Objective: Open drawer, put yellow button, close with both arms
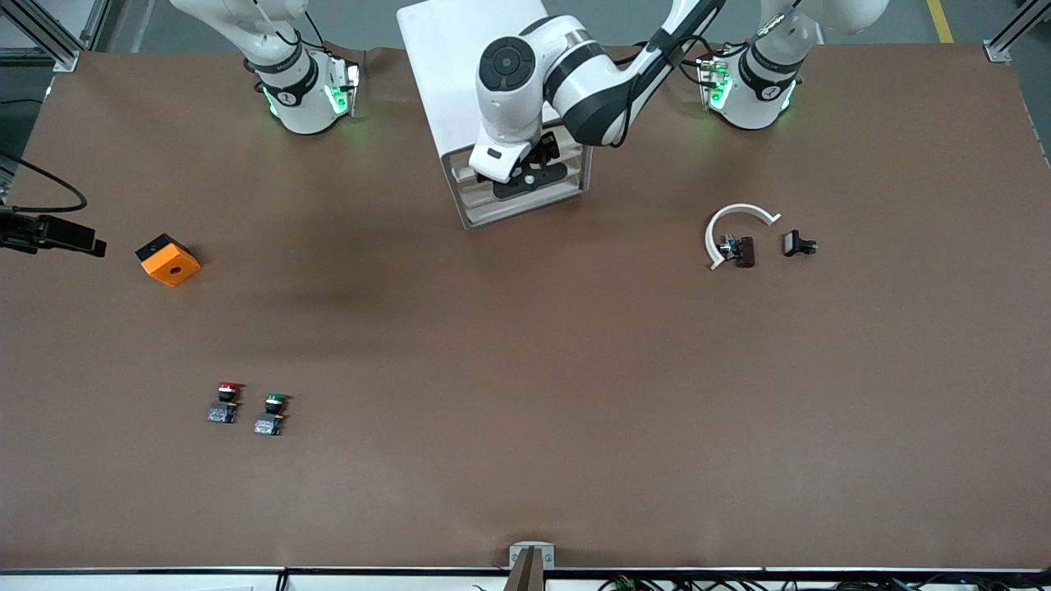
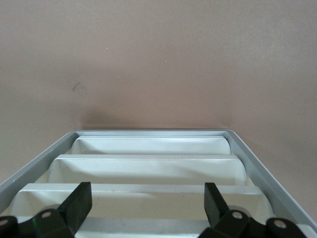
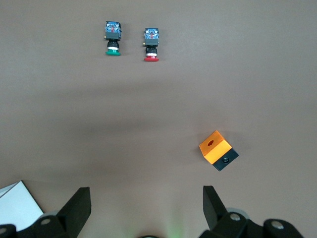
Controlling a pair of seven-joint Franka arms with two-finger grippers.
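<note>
Left gripper (image 1: 528, 176) is held at the cabinet (image 1: 460, 66) front, over its drawers. Red button (image 1: 224, 402) and green button (image 1: 272, 413) are set side by side (near camera edge).

L arm comes from its base at the table's robot-side edge and reaches in toward mid-edge, elbow bent, wrist tipped down. Left gripper (image 1: 530, 176) sits low near that edge's middle, fingers (image 2: 77, 203) spread wide, nothing betw. them. R arm rises from its base at the same edge and goes up out of the front view; it waits. Right gripper (image 3: 146, 210) hangs high over the tabletop at the R arm's end, fingers wide apart, holding nothing.
</note>
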